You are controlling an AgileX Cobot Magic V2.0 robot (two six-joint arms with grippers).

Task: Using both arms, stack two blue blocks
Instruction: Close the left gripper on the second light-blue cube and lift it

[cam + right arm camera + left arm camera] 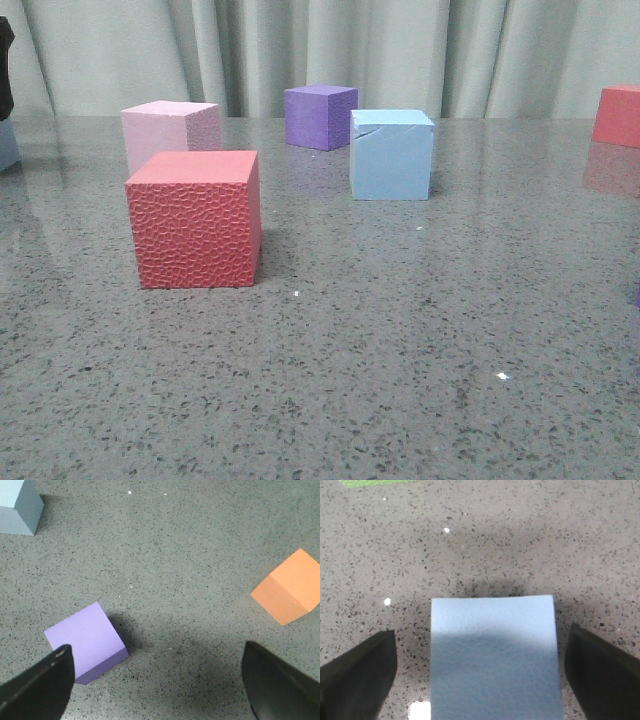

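One blue block (392,155), pale sky-blue with a curved crack near its top, stands on the table right of centre in the front view. It also shows far off in the right wrist view as the blue block (17,507). The other blue block (492,655) sits on the table between the fingers of my left gripper (480,680), which is open with bare table on both sides of the block. My right gripper (157,680) is open over bare table, with nothing between its fingers. A purple cube (85,642) lies by one finger (40,685).
A textured red cube (195,218) stands front left with a pink cube (170,130) behind it. The purple cube (320,115) is at the back and a red cube (618,115) at the far right. An orange cube (287,587) lies beyond the right gripper.
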